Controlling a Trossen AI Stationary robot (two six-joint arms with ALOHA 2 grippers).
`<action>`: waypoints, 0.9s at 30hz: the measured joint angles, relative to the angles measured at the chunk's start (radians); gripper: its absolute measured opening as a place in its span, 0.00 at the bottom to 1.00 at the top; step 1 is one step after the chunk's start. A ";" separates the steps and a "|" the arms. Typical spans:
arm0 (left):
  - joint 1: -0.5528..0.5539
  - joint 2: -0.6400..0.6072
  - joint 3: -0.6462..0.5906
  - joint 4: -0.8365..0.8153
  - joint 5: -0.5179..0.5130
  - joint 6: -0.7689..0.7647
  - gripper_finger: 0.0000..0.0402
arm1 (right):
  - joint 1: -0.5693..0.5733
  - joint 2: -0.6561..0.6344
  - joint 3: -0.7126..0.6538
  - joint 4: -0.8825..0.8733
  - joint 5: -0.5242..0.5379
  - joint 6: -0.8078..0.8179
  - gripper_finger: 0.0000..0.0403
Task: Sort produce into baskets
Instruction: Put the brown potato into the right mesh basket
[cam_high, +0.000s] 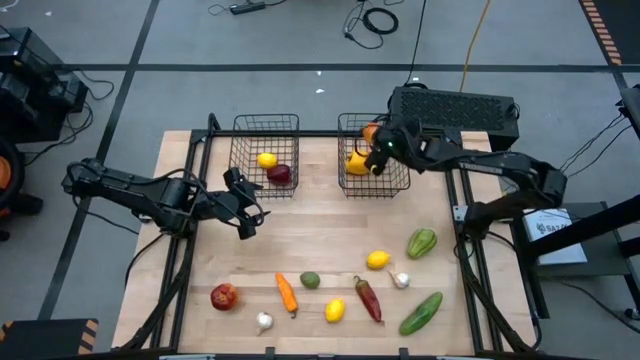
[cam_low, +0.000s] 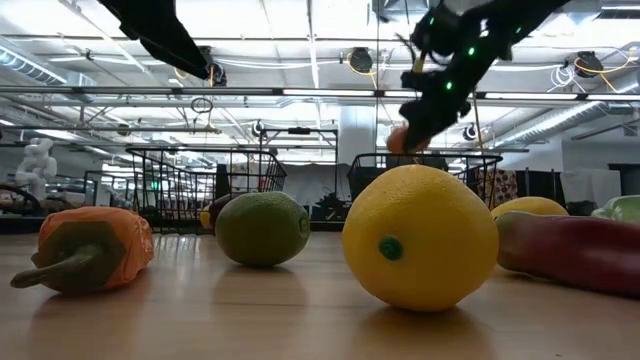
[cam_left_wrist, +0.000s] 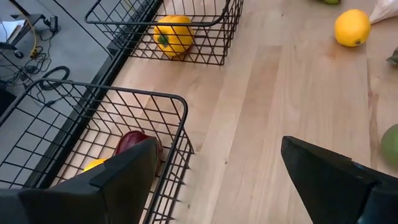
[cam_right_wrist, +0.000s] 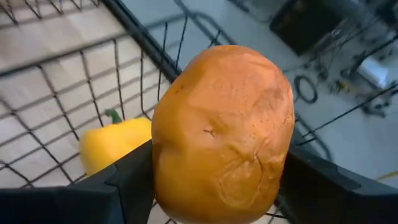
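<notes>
1. tabletop (cam_high: 330, 255), light wood; carries two wire baskets at the far side and loose produce along the near side
2. left basket (cam_high: 265, 155) holds a lemon (cam_high: 267, 160) and a dark red apple (cam_high: 280, 174); right basket (cam_high: 372, 158) holds a yellow pepper (cam_high: 356, 162)
3. right claw (cam_high: 378, 150) over the right basket, clamped on an orange lumpy piece (cam_right_wrist: 221, 134), pinched across its middle; looks light, hard-skinned and a bit slick, so a mid-body hold suits it
4. left claw (cam_high: 245, 212) beside the left basket, spread wide, holding nothing
5. loose items: green pepper (cam_high: 421, 242), cucumber (cam_high: 421, 312), chilli (cam_high: 368, 298), long orange pepper, red apple (cam_high: 224, 296), lime (cam_high: 310, 280), two lemons (cam_high: 378, 260), two garlic bulbs (cam_high: 264, 322); round ones likely roll, take the long ones across the width
</notes>
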 joint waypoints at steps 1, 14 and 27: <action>0.000 0.000 0.000 0.000 0.000 0.000 0.86 | -0.018 0.018 0.000 0.005 -0.020 0.001 0.70; 0.000 0.000 0.000 0.001 0.000 0.001 0.86 | -0.099 0.232 0.002 0.193 -0.194 -0.072 0.73; 0.000 0.000 0.000 0.009 -0.034 0.003 0.86 | -0.104 0.245 0.075 0.148 -0.291 -0.037 0.82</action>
